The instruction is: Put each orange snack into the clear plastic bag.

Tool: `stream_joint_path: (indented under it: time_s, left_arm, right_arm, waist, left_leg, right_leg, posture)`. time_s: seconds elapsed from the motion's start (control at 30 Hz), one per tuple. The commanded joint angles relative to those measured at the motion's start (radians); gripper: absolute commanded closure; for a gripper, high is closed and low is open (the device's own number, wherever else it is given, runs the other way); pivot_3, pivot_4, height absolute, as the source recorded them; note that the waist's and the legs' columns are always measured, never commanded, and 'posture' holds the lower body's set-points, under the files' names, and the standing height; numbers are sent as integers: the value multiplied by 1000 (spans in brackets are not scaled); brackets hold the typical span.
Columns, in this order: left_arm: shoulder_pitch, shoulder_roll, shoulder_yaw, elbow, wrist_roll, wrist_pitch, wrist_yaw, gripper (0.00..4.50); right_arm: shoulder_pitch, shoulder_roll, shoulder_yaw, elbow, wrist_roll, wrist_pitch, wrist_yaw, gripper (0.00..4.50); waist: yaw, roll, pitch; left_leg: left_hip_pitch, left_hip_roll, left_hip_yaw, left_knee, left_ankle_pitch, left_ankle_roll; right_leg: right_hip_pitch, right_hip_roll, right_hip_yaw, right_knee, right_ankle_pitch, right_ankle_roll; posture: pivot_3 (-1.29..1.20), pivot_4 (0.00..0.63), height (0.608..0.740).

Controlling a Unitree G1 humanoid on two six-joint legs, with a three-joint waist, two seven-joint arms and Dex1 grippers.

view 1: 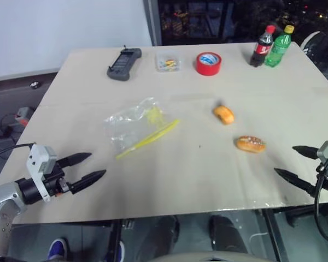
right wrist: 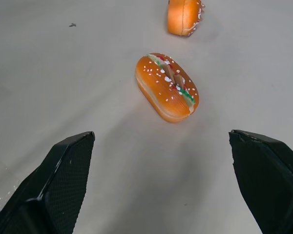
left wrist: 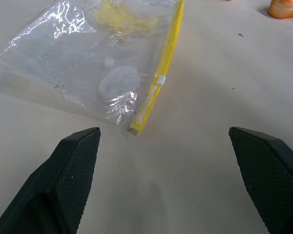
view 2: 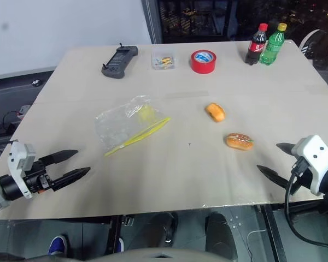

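Two orange snacks are seen lying on the bare desk [view 1: 295,109], right of its middle. The smooth orange-yellow lump [view 1: 223,114] lies farther from the robot; the speckled oval bun [view 1: 250,144] lies nearer, a little to the right, and the two are apart from each other. The clear plastic bag [view 1: 132,124] is spread flat left of centre, well apart from both snacks, with its yellow zip strip [view 1: 148,138] running along the side that faces them and a yellow printed patch [view 1: 153,114] near its far end. Nothing is seen inside the bag.

The left end effector [view 1: 87,167] is held over the near left part of the desk with its fingers spread wide and nothing between them; in the left wrist view the bag's near corner lies just beyond the fingertips [left wrist: 83,146]. The right end effector [view 1: 295,162] is held at the near right edge, likewise spread wide and empty, with the bun ahead of it.

Along the far edge are ranged a dark handheld controller [view 1: 124,63], a small clear box [view 1: 168,62], a red tape roll [view 1: 208,63] and two bottles [view 1: 270,46].
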Motion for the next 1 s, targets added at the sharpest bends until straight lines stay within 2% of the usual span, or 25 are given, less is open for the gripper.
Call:
stream_joint_path:
  time_s: [0.03,0.27,0.37,0.47,0.6,0.77,0.87,1.0]
  left_arm:
    - [3,4,18,-37,-20,3,12,38]
    - [-107,-56,-11,-110,-87,136,190,38]
    - [-154,-52,-44,-128,-61,273,342,38]
    - [-223,-26,-76,-93,-118,474,418,38]
    - [-354,-10,-129,76,-123,585,422,38]
    - [-485,6,-210,308,-63,592,381,38]
    - [-602,-34,-308,450,-38,579,296,38]
    - [-736,-93,-375,611,-68,641,135,38]
  right_arm:
    - [-34,-11,-12,-12,12,-8,-3,0]
    - [-159,36,126,-33,1,-46,-60,0]
    - [-209,51,182,-65,-34,-56,-111,0]
    - [-273,66,273,-95,4,-59,-87,0]
    - [-347,78,376,-100,23,-76,-48,0]
    - [-372,84,414,-108,15,-77,-63,0]
    - [-355,76,412,-127,7,-72,-73,0]
    - [-318,69,392,-152,7,-63,-82,0]
  waist:
    - [0,0,0]
    - [7,-1,0]
    - [11,-1,0]
    - [10,-2,1]
    - [10,-2,2]
    - [12,-2,2]
    - [18,1,0]
    - [20,3,-2]
  left_leg:
    - [0,0,0,0,0,0]
    - [0,0,-1,0,0,0]
    - [0,0,-1,0,0,0]
    - [0,0,-1,0,0,0]
    - [1,0,-3,0,0,0]
    - [1,0,-3,0,1,1]
    - [1,0,-4,0,0,0]
    - [2,-1,-4,1,0,0]
  right_leg:
    - [0,0,0,0,0,0]
    - [0,0,-2,0,0,0]
    - [0,1,-2,0,0,0]
    - [0,1,-1,0,0,0]
    - [0,3,-3,1,2,4]
    - [0,2,-3,1,5,0]
    - [0,2,-4,1,5,0]
    - [1,2,-5,1,5,0]
  posture:
    - [0,150,740]
    - [0,150,740]
    - [0,150,740]
    - [0,150,740]
    - [0,150,740]
    - [0,150,740]
    - [0,150,740]
    - [0,150,740]
